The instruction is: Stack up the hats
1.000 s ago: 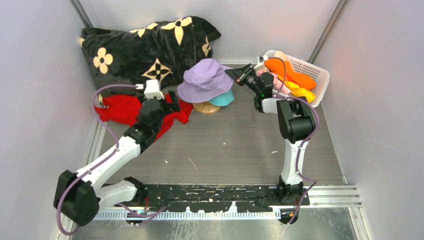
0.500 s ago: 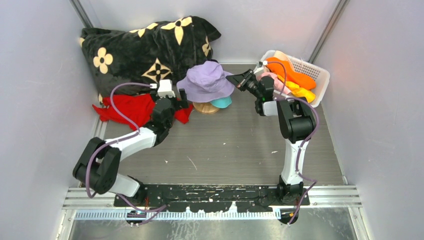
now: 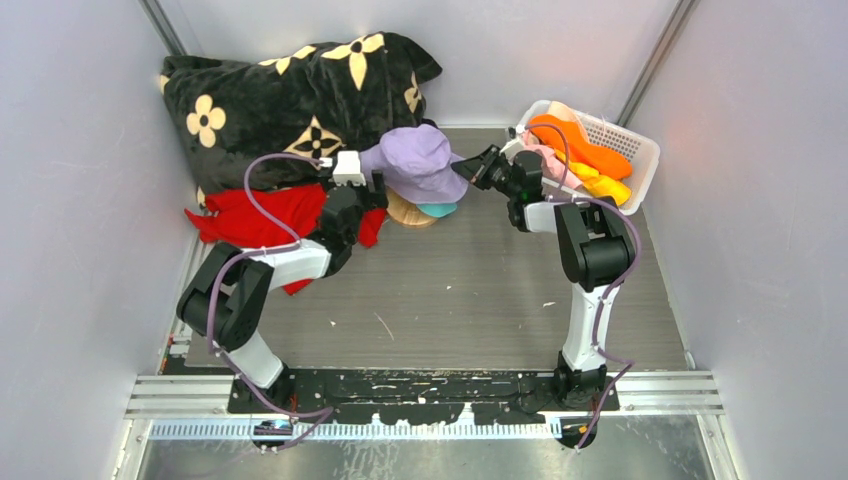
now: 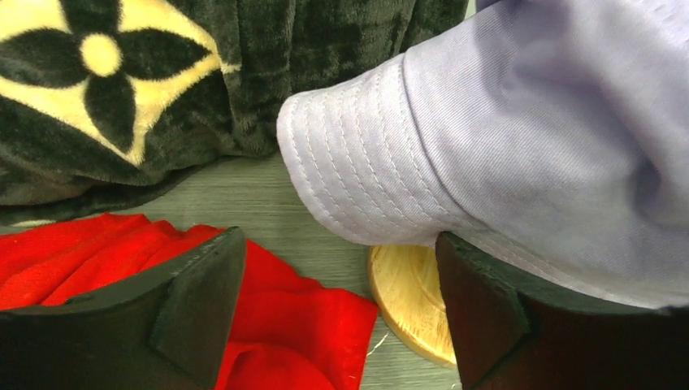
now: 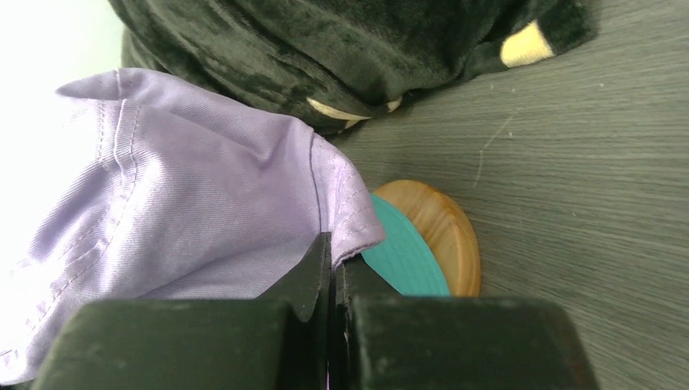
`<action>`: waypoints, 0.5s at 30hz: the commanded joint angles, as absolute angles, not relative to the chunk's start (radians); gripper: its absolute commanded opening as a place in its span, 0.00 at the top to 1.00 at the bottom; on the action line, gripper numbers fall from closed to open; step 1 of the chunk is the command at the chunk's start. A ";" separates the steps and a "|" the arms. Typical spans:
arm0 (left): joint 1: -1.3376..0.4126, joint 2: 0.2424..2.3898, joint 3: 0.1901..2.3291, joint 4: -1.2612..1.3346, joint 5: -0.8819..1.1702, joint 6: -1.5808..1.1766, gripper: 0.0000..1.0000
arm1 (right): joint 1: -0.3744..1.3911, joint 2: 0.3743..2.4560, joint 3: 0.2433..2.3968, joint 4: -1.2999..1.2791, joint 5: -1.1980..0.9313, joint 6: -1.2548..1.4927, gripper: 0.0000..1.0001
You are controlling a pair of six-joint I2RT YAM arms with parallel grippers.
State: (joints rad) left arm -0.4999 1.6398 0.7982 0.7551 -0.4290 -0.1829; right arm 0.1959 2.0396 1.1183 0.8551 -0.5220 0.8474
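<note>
A lavender hat (image 3: pixel 415 160) sits over a teal hat (image 3: pixel 438 209) on a round wooden stand (image 3: pixel 403 216). My right gripper (image 3: pixel 468 166) is shut on the lavender hat's right brim; in the right wrist view the brim (image 5: pixel 349 219) is pinched between the closed jaws (image 5: pixel 335 268), with the teal hat (image 5: pixel 402 256) below. My left gripper (image 3: pixel 372 186) is open at the hat's left brim. Its right finger (image 4: pixel 487 317) sits just under the lavender brim (image 4: pixel 366 162), its left finger (image 4: pixel 195 301) over the red cloth. Orange (image 3: pixel 580 145), pink (image 3: pixel 548 160) and yellow (image 3: pixel 605 184) hats lie in the basket.
A white basket (image 3: pixel 640 150) stands at the back right against the wall. A black plush blanket with cream flowers (image 3: pixel 270 100) fills the back left. A flat red cloth (image 3: pixel 250 215) lies under my left arm. Grey walls close in on both sides.
My left arm has swung right from the red cloth up to the lavender hat's left brim. My right gripper has drawn the hat's right brim down and toward the front, covering more of the teal hat.
</note>
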 commanded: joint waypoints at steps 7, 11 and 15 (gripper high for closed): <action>-0.488 1.686 0.811 0.762 -0.503 -0.226 0.32 | 0.196 2.019 1.113 0.764 -0.472 0.751 0.99; -0.486 1.679 0.786 0.734 -0.528 -0.235 0.42 | 0.197 2.019 1.114 0.756 -0.474 0.745 0.99; -0.485 1.671 0.762 0.708 -0.543 -0.254 0.45 | 0.200 2.024 1.113 0.741 -0.471 0.732 0.99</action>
